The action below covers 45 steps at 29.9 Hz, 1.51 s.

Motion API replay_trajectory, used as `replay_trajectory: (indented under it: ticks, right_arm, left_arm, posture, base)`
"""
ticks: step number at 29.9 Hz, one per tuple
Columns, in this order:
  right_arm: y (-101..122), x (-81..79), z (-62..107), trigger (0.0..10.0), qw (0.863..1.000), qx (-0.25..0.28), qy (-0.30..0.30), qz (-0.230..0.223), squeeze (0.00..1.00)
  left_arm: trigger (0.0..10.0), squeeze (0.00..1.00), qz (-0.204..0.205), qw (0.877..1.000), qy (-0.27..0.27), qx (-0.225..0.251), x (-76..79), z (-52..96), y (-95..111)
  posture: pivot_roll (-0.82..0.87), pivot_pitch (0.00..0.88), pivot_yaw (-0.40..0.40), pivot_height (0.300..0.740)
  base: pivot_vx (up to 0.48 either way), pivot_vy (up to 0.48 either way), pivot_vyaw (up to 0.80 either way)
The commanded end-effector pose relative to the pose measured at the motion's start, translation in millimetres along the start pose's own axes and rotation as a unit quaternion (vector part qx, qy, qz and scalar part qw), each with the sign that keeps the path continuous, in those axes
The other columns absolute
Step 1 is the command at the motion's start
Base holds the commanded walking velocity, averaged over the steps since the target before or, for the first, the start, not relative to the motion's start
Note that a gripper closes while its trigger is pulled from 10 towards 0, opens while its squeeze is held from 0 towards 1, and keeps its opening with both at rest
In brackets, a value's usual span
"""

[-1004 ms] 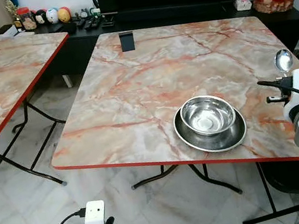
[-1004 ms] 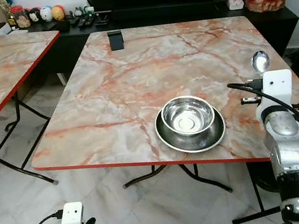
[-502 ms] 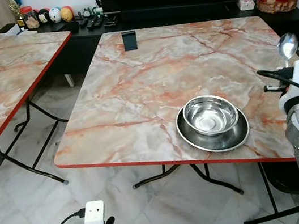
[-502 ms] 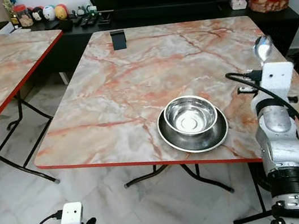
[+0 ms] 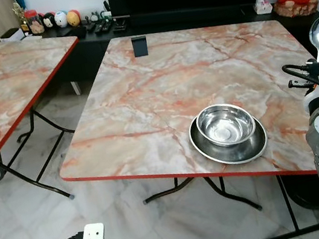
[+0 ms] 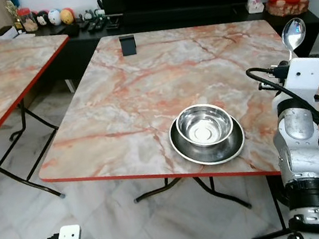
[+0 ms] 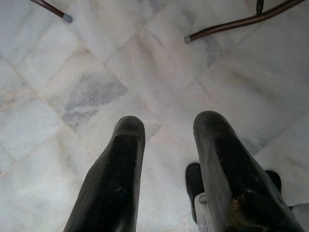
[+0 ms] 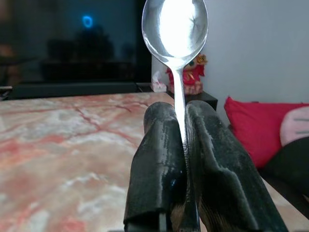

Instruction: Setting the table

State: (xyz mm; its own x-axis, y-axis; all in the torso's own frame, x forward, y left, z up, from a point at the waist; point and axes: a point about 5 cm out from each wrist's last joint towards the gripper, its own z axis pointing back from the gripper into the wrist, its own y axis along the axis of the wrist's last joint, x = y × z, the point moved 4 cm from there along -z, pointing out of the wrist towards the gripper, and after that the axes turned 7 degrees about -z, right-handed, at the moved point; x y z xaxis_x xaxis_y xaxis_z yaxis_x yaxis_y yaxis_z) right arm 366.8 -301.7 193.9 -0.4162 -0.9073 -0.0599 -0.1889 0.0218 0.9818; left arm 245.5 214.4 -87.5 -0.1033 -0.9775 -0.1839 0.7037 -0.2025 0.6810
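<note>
A spoon [image 8: 175,36] is pinched by its handle between the two black fingers of the right gripper [image 8: 182,145], bowl end up, and is seen at the right edge of the head views, raised above the right side of the marble table [image 5: 160,88]; a red cushion [image 8: 251,128] is seen behind it from the wrist. A steel bowl [image 5: 225,124] is seen sitting inside a steel plate [image 5: 230,144] in the lower right of the frame, near the table's red front edge; a small dark stand [image 5: 139,46] is placed at the far edge, upper centre. The left gripper [image 7: 169,145] is hung low over the marble floor [image 7: 96,87] at the lower left, its fingers parted with nothing between them.
</note>
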Motion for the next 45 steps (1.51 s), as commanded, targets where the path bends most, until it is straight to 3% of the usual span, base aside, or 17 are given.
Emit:
replay_trajectory:
  ticks: [1, 9, 21, 29, 30, 31, 35, 36, 39, 45]
  right_arm:
    - [7.2, -4.4, -1.1, 10.0, 1.000, 0.015, 0.004, -0.004, 0.00]
    - [9.4, -6.6, -1.5, 10.0, 1.000, 0.022, 0.004, -0.012, 0.00]
    - [4.9, -6.0, 3.7, 10.0, 1.000, 0.004, 0.006, -0.009, 0.00]
    - [-2.6, 5.8, 22.8, 10.0, 0.998, -0.061, 0.010, 0.033, 0.00]
    - [-6.9, 12.4, 34.6, 10.0, 0.995, -0.092, 0.009, 0.039, 0.00]
    - [-13.0, 15.4, 44.3, 10.0, 0.991, -0.125, 0.013, 0.036, 0.00]
    - [-23.1, 16.2, 55.8, 10.0, 0.985, -0.168, 0.022, 0.028, 0.00]
    - [-36.2, 14.9, 63.3, 10.0, 0.979, -0.202, 0.034, 0.014, 0.00]
    - [-61.4, 18.9, 71.7, 10.0, 0.967, -0.254, 0.023, -0.006, 0.00]
    - [-85.6, 16.2, 82.0, 10.0, 0.949, -0.314, 0.018, -0.029, 0.00]
  left_arm:
    - [10.0, 0.00, -0.008, 1.000, -0.005, 0.005, 0.8, -0.4, 2.5]
    - [10.0, 0.00, -0.011, 1.000, -0.005, 0.012, -0.5, -1.5, 8.3]
    - [10.0, 0.00, -0.007, 1.000, -0.007, 0.010, 1.0, -0.6, 4.7]
    - [10.0, 0.00, -0.008, 1.000, -0.010, 0.008, 2.4, -0.4, 3.5]
    - [10.0, 0.00, -0.010, 1.000, -0.013, 0.007, 4.3, -0.5, 3.1]
    - [10.0, 0.00, -0.010, 1.000, -0.015, 0.006, 6.1, -0.8, 3.6]
    - [10.0, 0.00, -0.014, 1.000, -0.018, 0.003, 8.1, -1.3, 4.2]
    - [10.0, 0.00, -0.014, 1.000, -0.020, 0.003, 9.4, -1.8, 5.3]
    - [10.0, 0.00, -0.013, 1.000, -0.022, 0.007, 11.9, -2.8, 9.1]
    - [10.0, 0.00, -0.007, 1.000, -0.021, 0.010, 12.0, -3.7, 12.9]
  posture:
    - [0.03, 0.000, -0.010, 0.740]
    - [0.03, 0.000, -0.008, 0.740]
    - [0.03, 0.000, -0.019, 0.740]
    - [0.00, 0.000, -0.019, 0.740]
    - [0.00, 0.000, -0.020, 0.740]
    - [-0.01, 0.000, -0.020, 0.740]
    - [-0.02, 0.000, -0.019, 0.740]
    - [-0.02, 0.000, -0.018, 0.740]
    - [-0.02, 0.000, -0.023, 0.740]
    - [-0.01, 0.000, -0.029, 0.740]
  base:
    - [0.319, 0.000, 0.00]
    - [0.297, 0.000, 0.00]
    - [0.000, 0.000, 0.00]
    - [0.000, 0.000, 0.00]
    - [0.000, 0.000, 0.00]
    - [0.000, 0.000, 0.00]
    - [0.000, 0.000, 0.00]
    - [0.000, 0.000, 0.00]
    - [0.000, 0.000, 0.00]
    - [0.000, 0.000, 0.00]
